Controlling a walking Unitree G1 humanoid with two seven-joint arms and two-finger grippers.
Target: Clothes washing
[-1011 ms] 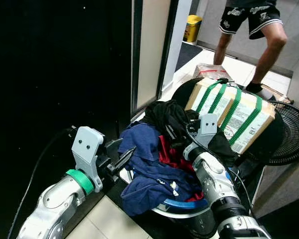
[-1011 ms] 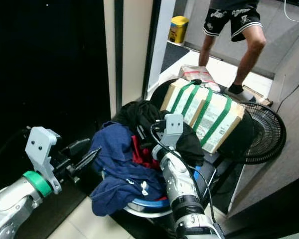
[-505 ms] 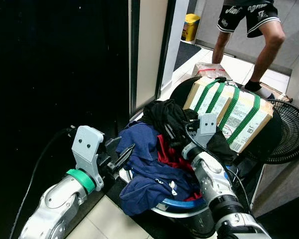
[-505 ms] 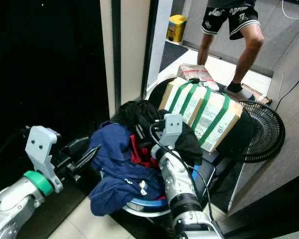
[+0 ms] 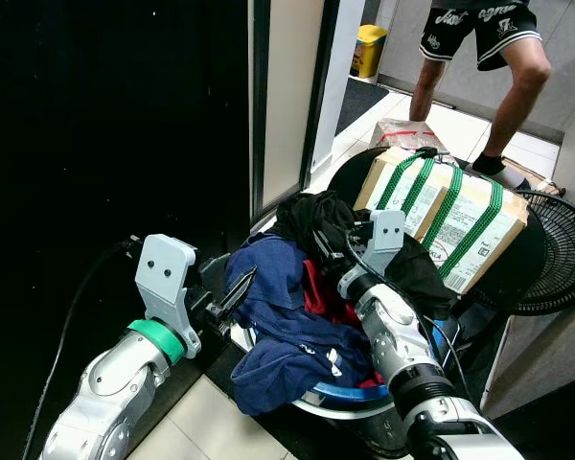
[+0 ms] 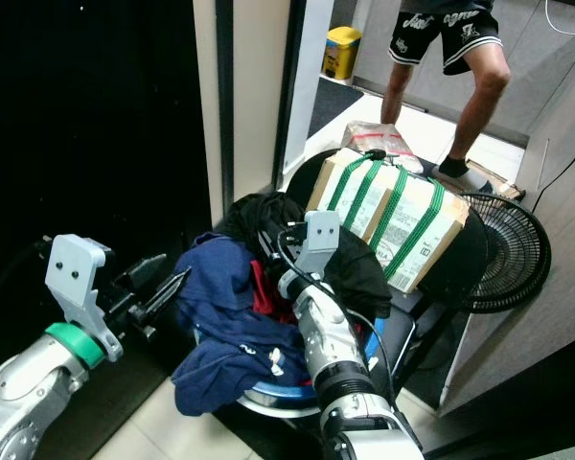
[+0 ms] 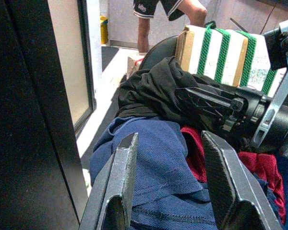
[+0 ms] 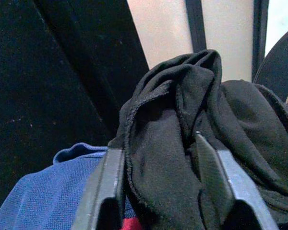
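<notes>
Right gripper point(image 8: 161, 191) still (fingers half-buried) in black garment point(image 8: 182, 124).

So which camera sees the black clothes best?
The right wrist view: the black garment sits close up between the right tool's open fingers, folds clear. The eye views show it smaller, atop the pile behind the blue garment. The left wrist view shows it farther off, partly behind the right arm.
</notes>
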